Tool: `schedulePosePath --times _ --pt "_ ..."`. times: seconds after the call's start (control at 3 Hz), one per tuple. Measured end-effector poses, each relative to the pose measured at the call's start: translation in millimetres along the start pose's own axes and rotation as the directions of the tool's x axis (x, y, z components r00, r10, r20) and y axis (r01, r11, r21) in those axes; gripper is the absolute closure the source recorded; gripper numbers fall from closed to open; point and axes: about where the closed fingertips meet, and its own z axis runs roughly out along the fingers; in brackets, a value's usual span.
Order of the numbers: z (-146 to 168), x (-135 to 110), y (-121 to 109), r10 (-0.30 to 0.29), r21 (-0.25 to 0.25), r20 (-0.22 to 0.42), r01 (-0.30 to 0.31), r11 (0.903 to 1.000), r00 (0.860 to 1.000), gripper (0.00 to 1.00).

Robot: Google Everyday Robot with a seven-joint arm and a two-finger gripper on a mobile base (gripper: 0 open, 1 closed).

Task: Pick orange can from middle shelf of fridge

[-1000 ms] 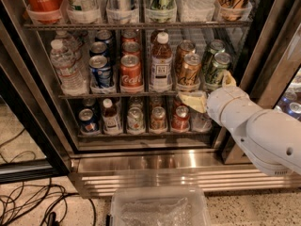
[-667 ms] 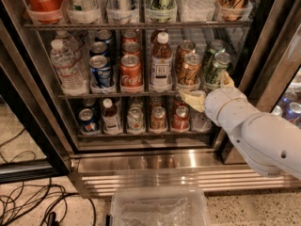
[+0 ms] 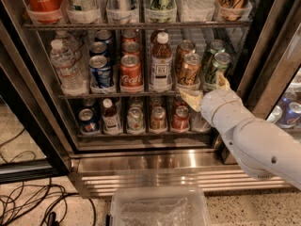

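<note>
The orange can [image 3: 189, 69] stands at the front of the middle shelf [image 3: 94, 96] of the fridge [image 3: 28, 79], to the right of a brown bottle [image 3: 161, 62]. A second copper can [image 3: 184, 47] stands behind it. My gripper [image 3: 206, 90] is on the white arm coming in from the lower right. It sits just below and to the right of the orange can, at the shelf's front edge. It is open and empty: one pale fingertip [image 3: 191, 98] is under the can and the other [image 3: 222, 82] rises in front of the green cans [image 3: 217, 66].
A red Coca-Cola can [image 3: 130, 72], a blue can [image 3: 100, 72] and a water bottle [image 3: 67, 68] share the middle shelf. More cans fill the racks above and below. The ribbed steel base [image 3: 150, 164] is below, with a clear plastic bin [image 3: 160, 206] in front and cables [image 3: 28, 201] on the floor.
The gripper has edged slightly toward the orange can. Nothing else has moved.
</note>
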Motion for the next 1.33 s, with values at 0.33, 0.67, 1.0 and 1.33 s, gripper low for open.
schedulePosePath --times 0.33,0.67,1.0,1.33 --pt "3 2 5 0.006 0.002 0.009 -0.006 1.0000 1.000 0.29" --pt "8 2 12 0.012 -0.006 0.021 -0.012 0.9999 1.000 0.30" --pt "14 -1 18 0.028 -0.019 0.037 -0.027 0.9994 0.999 0.29" --pt "23 -5 21 0.051 -0.024 0.063 -0.049 0.9985 0.997 0.30"
